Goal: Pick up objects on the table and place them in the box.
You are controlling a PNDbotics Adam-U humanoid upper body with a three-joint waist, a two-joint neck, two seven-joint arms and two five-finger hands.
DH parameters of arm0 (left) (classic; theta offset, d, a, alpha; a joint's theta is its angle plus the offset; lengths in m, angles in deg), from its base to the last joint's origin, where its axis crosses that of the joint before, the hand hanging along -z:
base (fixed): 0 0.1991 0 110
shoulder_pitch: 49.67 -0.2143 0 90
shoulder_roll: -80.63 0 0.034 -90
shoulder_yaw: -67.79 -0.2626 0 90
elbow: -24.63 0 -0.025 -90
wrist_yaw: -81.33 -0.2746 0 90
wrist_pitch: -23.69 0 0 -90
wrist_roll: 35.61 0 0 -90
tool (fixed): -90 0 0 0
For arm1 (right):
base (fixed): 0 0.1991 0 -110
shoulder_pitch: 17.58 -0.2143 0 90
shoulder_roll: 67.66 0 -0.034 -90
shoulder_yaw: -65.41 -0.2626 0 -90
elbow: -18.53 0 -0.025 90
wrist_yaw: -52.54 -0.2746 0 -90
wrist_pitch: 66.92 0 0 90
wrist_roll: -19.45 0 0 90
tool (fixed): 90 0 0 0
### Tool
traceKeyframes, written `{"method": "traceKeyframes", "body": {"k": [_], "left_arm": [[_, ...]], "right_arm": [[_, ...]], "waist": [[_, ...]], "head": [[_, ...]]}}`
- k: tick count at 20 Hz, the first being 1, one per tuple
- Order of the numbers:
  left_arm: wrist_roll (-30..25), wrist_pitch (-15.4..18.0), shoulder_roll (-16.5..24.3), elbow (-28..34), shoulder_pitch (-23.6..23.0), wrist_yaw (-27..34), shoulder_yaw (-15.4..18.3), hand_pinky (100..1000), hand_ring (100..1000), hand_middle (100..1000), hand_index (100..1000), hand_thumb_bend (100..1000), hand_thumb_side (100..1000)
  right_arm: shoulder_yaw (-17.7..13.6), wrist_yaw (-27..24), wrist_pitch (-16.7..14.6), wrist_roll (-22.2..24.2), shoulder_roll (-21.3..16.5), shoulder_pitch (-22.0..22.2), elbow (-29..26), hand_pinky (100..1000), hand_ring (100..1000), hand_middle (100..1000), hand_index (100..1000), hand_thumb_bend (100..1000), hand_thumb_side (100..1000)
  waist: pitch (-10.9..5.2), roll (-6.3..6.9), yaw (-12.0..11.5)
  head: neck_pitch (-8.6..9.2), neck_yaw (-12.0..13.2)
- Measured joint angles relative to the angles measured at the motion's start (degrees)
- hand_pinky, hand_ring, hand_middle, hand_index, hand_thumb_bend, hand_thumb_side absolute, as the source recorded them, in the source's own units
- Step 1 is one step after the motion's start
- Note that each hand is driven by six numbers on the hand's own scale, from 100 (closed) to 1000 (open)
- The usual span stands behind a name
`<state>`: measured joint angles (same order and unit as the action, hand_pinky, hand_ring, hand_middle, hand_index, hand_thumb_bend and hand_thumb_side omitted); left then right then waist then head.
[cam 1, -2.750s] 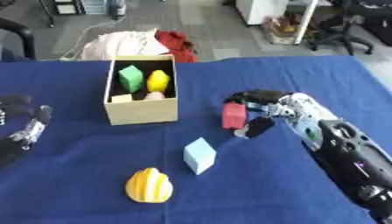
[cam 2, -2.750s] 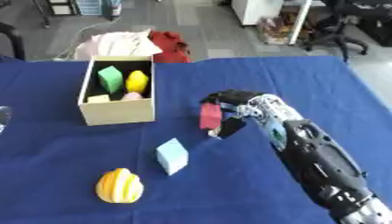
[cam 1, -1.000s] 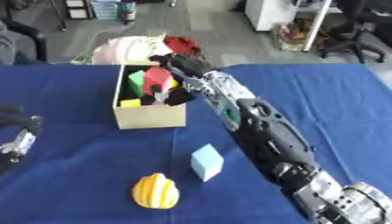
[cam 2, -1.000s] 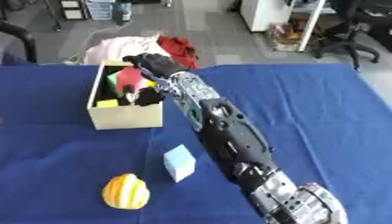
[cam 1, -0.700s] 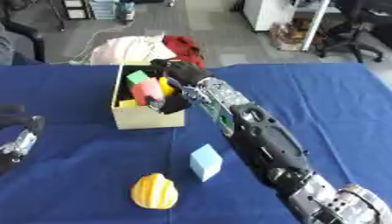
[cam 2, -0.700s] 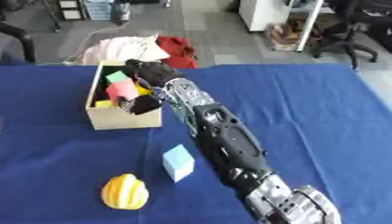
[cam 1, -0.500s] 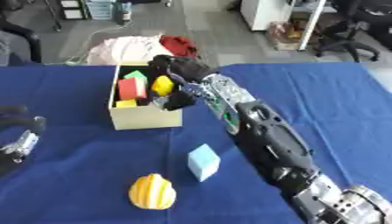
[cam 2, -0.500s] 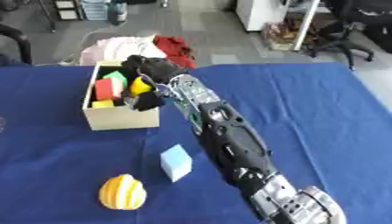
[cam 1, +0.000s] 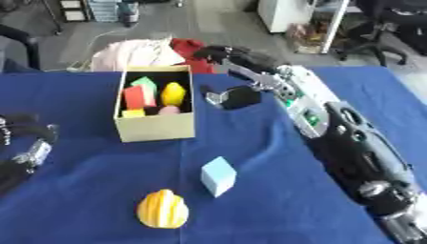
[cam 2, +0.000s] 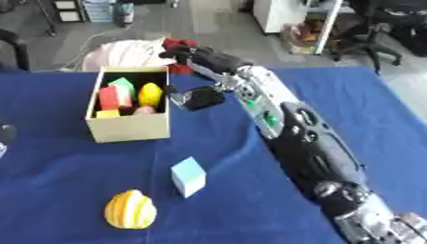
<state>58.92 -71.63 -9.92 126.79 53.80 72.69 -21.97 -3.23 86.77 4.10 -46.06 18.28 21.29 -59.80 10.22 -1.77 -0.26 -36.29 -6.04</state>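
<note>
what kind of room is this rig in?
Probably an office or lab. Behind the blue-clothed table there are a rolling office chair, a white cabinet and bare grey floor. The box sits on the table.

Blue tablecloth (cam 1: 267,190), pink and red cloth heap (cam 1: 154,51), office chair (cam 1: 392,24)

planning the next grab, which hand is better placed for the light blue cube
Probably the right. The right hand is open and empty beside the box, farther back than the light blue cube. The left hand sits idle at the table's left edge.
</note>
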Motion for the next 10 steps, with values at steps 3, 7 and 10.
{"method": "traceKeyframes", "body": {"k": [3, 7, 10], "left_arm": [[0.1, 0.0, 0.3, -0.1, -0.1, 0.0, 0.0, 869, 681, 676, 715, 452, 445], [0.1, 0.0, 0.3, -0.3, -0.1, -0.2, 0.0, 869, 681, 676, 715, 451, 446], [0.1, 0.0, 0.3, -0.4, -0.1, -0.3, 0.0, 869, 682, 676, 716, 451, 446]], "right_arm": [[2.8, -2.9, -1.0, 5.1, -3.6, 2.7, -6.3, 934, 916, 993, 1000, 218, 666], [6.5, -2.1, -3.5, 9.7, -4.9, 5.2, -10.0, 938, 940, 1000, 1000, 328, 623], [8.9, 2.6, -7.0, 11.0, -4.7, 6.4, -10.4, 941, 955, 1000, 1000, 403, 618]], "waist": [[0.0, 0.0, 0.3], [-0.01, 0.0, 0.4], [-0.01, 0.0, 0.2]], "head": [[-0.01, 0.1], [-0.02, 0.0], [-0.17, -0.2]]}}
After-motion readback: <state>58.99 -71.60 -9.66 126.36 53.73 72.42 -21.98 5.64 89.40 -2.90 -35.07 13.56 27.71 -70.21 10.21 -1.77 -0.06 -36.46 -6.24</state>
